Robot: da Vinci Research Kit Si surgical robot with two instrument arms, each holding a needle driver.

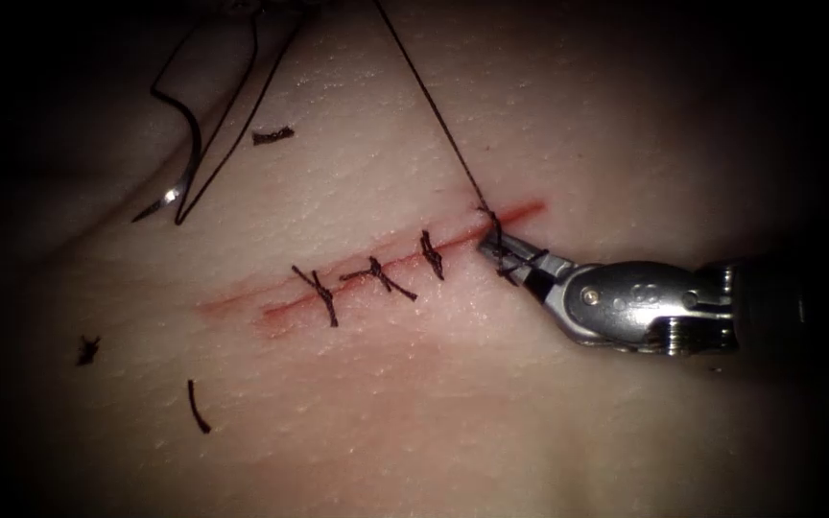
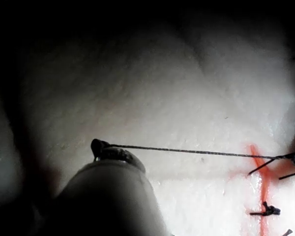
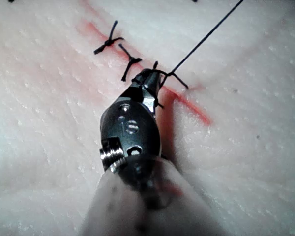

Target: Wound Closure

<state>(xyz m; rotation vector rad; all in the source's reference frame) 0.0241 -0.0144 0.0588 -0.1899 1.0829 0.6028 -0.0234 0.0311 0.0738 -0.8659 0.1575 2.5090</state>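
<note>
Steel needle lies free on the tissue, well left of the cut, its curve running up and down, tip toward the lower left. Your right gripper is clenched on the thread at the cut's right end, beside 3 stitches. Your left gripper grasps the taut thread. A letter "S" is readable on the right tool.

The tissue is pale pink with a fine pebbled grain, its cut red. The thread is black; the right hand is silver.
</note>
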